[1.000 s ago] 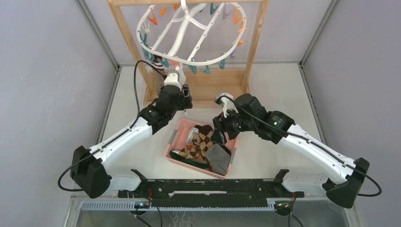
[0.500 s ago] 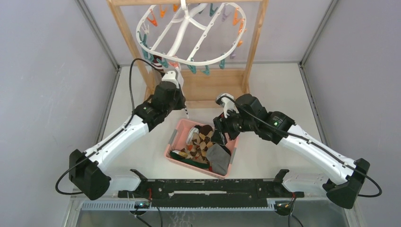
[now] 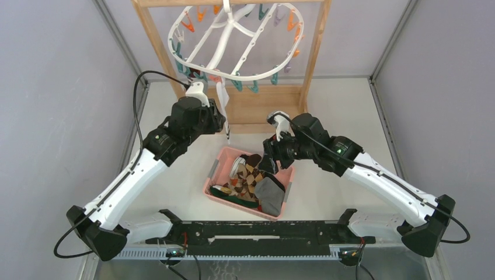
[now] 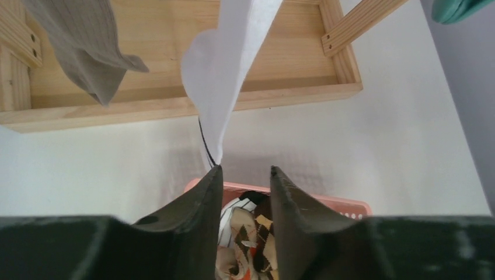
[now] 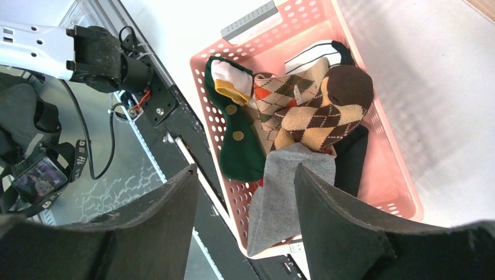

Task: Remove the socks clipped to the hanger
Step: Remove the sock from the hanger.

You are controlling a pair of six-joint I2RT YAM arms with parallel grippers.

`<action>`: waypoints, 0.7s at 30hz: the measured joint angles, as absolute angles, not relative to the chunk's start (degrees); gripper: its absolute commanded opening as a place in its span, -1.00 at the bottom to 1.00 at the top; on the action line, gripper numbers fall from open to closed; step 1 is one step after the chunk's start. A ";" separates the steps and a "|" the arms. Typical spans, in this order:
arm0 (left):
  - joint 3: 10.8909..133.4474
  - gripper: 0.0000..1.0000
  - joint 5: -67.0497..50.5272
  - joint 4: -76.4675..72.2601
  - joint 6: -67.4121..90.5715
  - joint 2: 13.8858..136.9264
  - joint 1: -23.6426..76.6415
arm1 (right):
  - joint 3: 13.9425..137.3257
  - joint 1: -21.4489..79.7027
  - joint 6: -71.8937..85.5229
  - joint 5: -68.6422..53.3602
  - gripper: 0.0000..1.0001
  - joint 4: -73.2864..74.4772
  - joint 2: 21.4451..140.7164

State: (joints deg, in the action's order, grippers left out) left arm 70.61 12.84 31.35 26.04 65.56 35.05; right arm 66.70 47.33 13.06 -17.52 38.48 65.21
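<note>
The white hanger (image 3: 233,41) hangs from a wooden frame, with coloured clips round its rim. A white sock (image 3: 222,96) with a black stripe dangles from it. Its lower tip (image 4: 213,154) hangs free beyond my left gripper's (image 4: 245,169) left finger. That gripper's jaws stand a narrow gap apart with nothing between them. A grey sock (image 4: 87,52) hangs to the upper left in the left wrist view. My right gripper (image 5: 246,166) is open and empty above the pink basket (image 5: 379,175), which holds several loose socks, among them green, argyle, grey and black ones.
The wooden frame (image 3: 262,108) stands at the back of the table, its flat base (image 4: 175,105) behind the hanging socks. The basket (image 3: 213,175) sits between the arms near the front edge. A teal clip (image 4: 461,9) hangs at the upper right. Grey walls close in both sides.
My left arm has risen a little beside the hanger, and its jaws have narrowed. The white sock now hangs in plain sight beside it. The right arm has barely moved.
</note>
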 measured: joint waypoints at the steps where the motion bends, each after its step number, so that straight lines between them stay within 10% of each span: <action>1: 70.52 0.19 12.78 31.35 25.85 65.41 35.05 | 66.70 47.33 13.26 -17.50 0.36 38.37 65.21; 5: 68.75 0.97 12.75 29.36 26.04 64.90 35.05 | 66.70 47.33 13.67 -17.41 0.43 38.37 65.21; 9: 65.43 1.00 13.34 26.13 26.72 64.88 35.05 | 66.70 47.33 14.11 -16.88 0.97 38.94 64.95; 21: 60.55 0.98 15.09 13.10 28.03 69.97 35.05 | 65.52 47.35 15.64 -16.64 0.99 40.99 59.70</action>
State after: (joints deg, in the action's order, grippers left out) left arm 60.55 15.09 13.10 28.03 69.97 35.05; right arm 65.52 47.35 15.64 -16.64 40.99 59.70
